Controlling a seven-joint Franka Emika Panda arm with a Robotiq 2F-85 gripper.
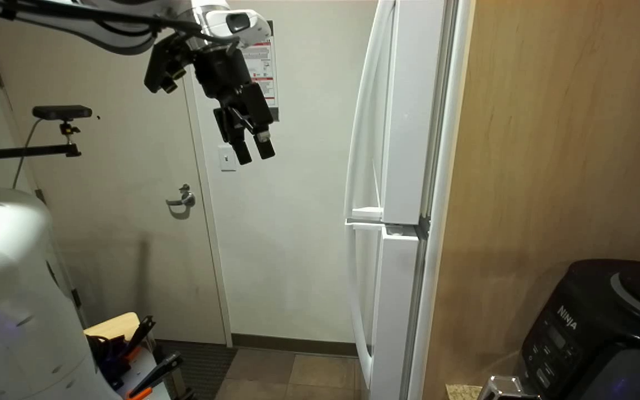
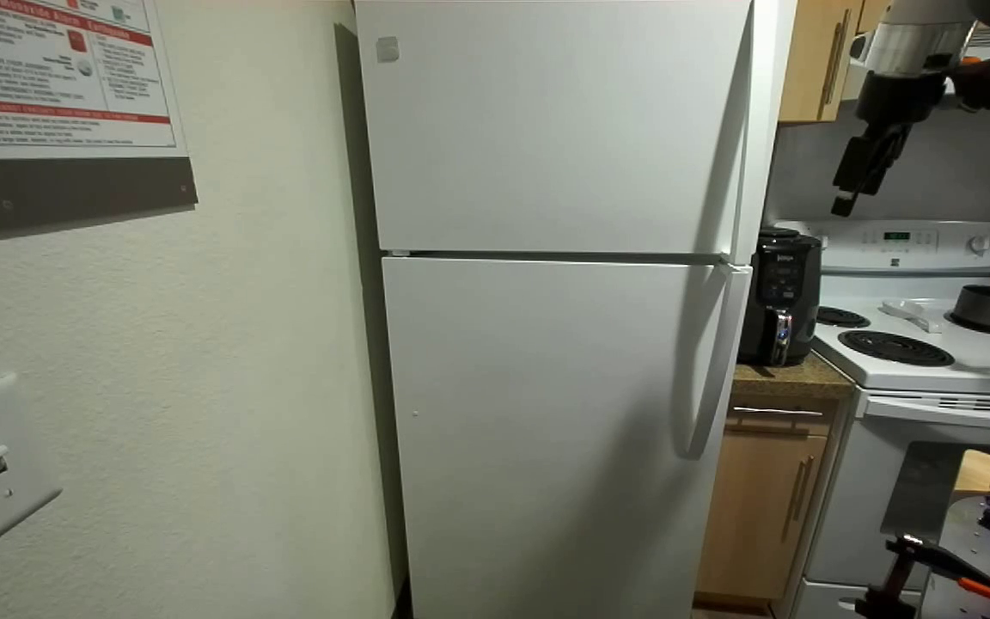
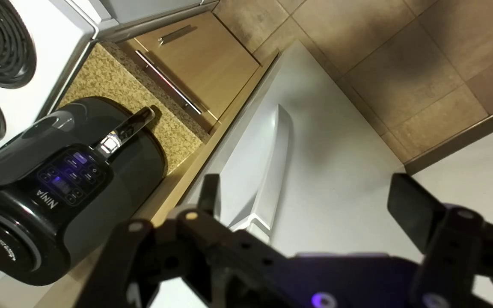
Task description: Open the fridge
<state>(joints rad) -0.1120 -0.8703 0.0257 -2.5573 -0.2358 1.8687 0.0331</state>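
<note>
The refrigerator (image 2: 546,327) runs past the top and bottom edges in both exterior views. In an exterior view the right edge crops the Ninja air fryer (image 1: 592,328). In the wrist view the gripper (image 3: 309,200) is blurred.

A white robot arm (image 1: 120,44) extends from upper left in an exterior view, its wrist (image 1: 253,32) tilted, black gripper (image 1: 255,154) slanting downward; the jaws stand wide apart in the wrist view, where blur leaves the linkages (image 3: 229,244) hard to read.
</note>
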